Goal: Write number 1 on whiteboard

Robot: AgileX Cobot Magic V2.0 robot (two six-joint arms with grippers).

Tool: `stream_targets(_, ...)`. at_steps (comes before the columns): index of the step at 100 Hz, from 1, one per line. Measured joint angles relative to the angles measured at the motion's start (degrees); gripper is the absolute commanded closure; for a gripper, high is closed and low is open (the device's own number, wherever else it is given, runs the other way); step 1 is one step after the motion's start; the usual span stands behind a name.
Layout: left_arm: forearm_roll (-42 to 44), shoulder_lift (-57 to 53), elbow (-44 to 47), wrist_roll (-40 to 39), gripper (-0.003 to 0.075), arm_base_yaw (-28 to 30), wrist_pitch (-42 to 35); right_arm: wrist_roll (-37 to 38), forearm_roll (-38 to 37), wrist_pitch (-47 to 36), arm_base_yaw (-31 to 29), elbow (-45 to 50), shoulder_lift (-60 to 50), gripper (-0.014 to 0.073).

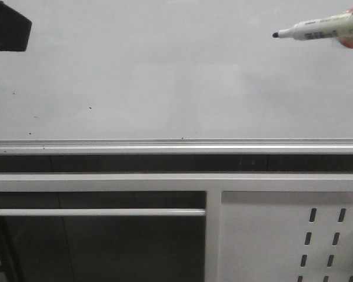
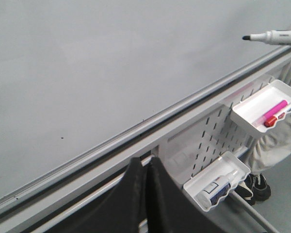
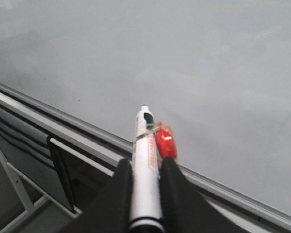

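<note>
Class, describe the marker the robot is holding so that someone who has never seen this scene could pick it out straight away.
Start at the large grey-white whiteboard that fills most of the scene. Near its right side, the right gripper clamps a white marker pen with its black tip bare and aimed at the board. Unlike the pink marker lying in a white tray below the board's rail, this one is held up.

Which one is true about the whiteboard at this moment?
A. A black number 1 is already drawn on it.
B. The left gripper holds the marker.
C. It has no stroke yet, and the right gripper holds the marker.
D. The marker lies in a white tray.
C: the whiteboard shows only tiny specks, and the right gripper is shut on the marker.
</note>
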Motion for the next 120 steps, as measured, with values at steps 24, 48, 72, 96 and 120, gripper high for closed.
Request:
stream_targets(24,6.96,0.00,0.00,-6.58,0.0738,0.11,-0.38,0.00,0.22,-2.82,0.00,0.62,-0.81,0.0655)
stream_targets(48,7.27,0.00,0.00,-6.91,0.0738,0.11,-0.05,0.00,0.36,-3.90,0.00,0.62,-0.67,0.0655)
stream_targets(72,7.75,0.00,0.00,-7.00,0.0738,0.11,0.78,0.00,0.46,-6.48,1.13,0.62,2.24,0.0655)
stream_targets(96,9.34,0.00,0.00,-7.00,0.0738,0.11,1.46,0.09,0.74,-18.06,10.42,0.62,7.69,0.0655)
stream_targets(120,9.84,0.00,0.00,-7.00,0.0738,0.11,2.72,0.09,0.74,-30.86,19.10,0.62,15.21,0.0655)
